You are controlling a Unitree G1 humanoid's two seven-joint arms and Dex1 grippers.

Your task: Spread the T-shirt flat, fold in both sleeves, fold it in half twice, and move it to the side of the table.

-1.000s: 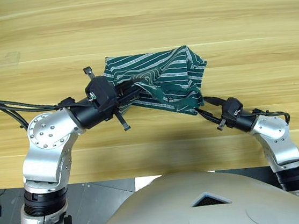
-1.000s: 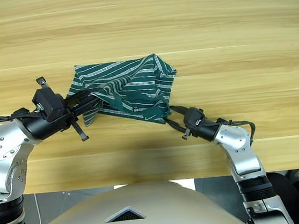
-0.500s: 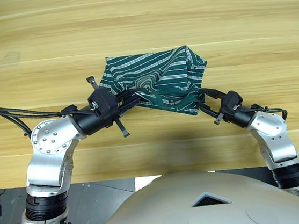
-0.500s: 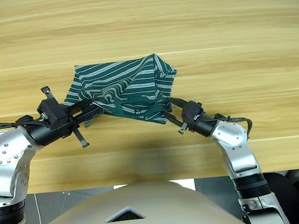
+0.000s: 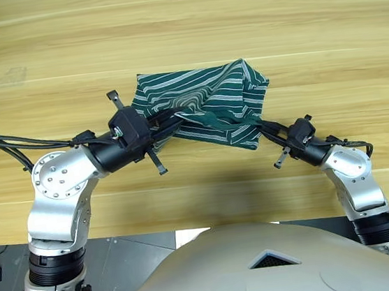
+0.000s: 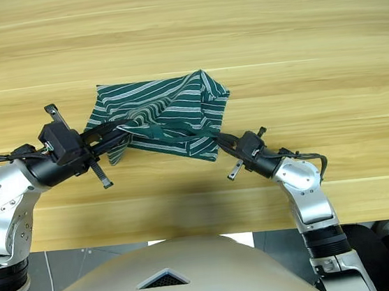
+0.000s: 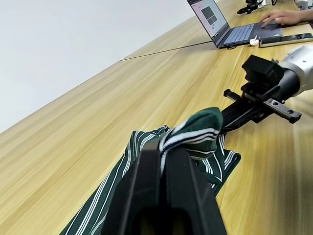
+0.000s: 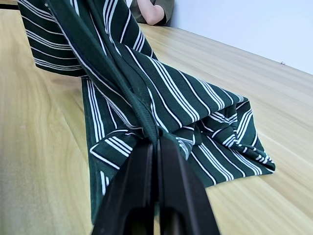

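Your T-shirt (image 5: 207, 105), dark green with white stripes, sits bunched in a heap on the counter (image 5: 180, 21), toward its near edge and between the two arms. Its far part rests on the wood. The near side is drawn up off the surface where the arms have hold of it.

Your left gripper (image 5: 172, 120) is at the shirt's left side, its fingers pressed together on a folded lump of striped cloth; the left wrist view shows that lump pinched tight between them. Your right gripper (image 5: 264, 125) is at the near right corner, closed on a plain dark green band. That band looks like a hem or the neck edge, though you cannot tell which from here. The cloth fans out from this pinch and down to the counter.

The two holds sit on opposite sides of the heap, which reads as a setup for pulling the fabric apart to open it. The shirt is not yet flat, so you are in the spreading step, with all the folds to come. Watch that each pinch has one layer only, or the heap will drag as a lump.
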